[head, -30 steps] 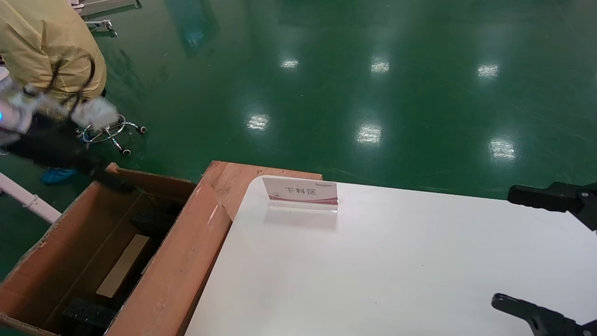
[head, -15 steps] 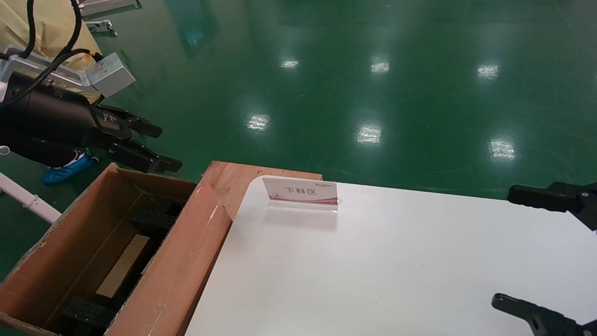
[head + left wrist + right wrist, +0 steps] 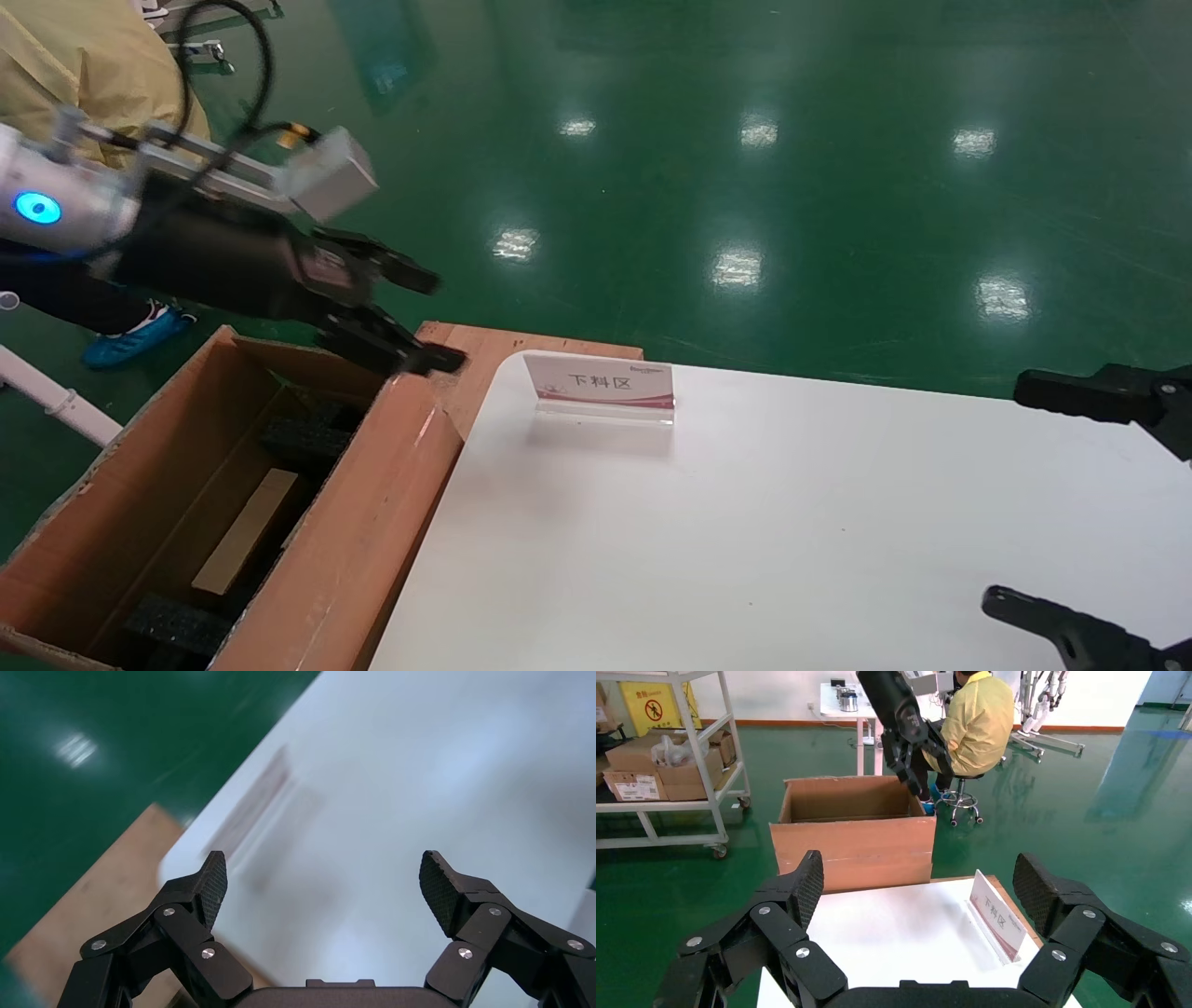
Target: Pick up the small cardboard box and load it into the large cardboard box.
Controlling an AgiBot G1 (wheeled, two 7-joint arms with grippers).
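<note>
While the left tool (image 3: pixel 424 317) hangs above the far corner of the large cardboard box (image 3: pixel 354 550), its two black fingers (image 3: pixel 211 881) are spread wide apart with nothing between them. One fingertip lies just over the wooden surface beside the box, near the rounded corner of the white desk (image 3: pixel 792 522). The large cardboard box stands on the green floor (image 3: pixel 745 140) just beside the desk's left edge, its top open and its long side flap leaning against the desk. Down inside it lies the small cardboard box (image 3: pixel 245 532), a pale tan carton resting lengthwise on the bottom between black foam pads (image 3: pixel 177 623) at the near and far ends. A small sign stand (image 3: pixel 601 384) with red-bordered card sits upright on the desk near its far edge. The right tool (image 3: pixel 916 881) is parked over the right side of the desk, its fingers likewise wide apart and empty. A person in a yellow coat (image 3: pixel 979 724) sits on a stool beyond the large box.
</note>
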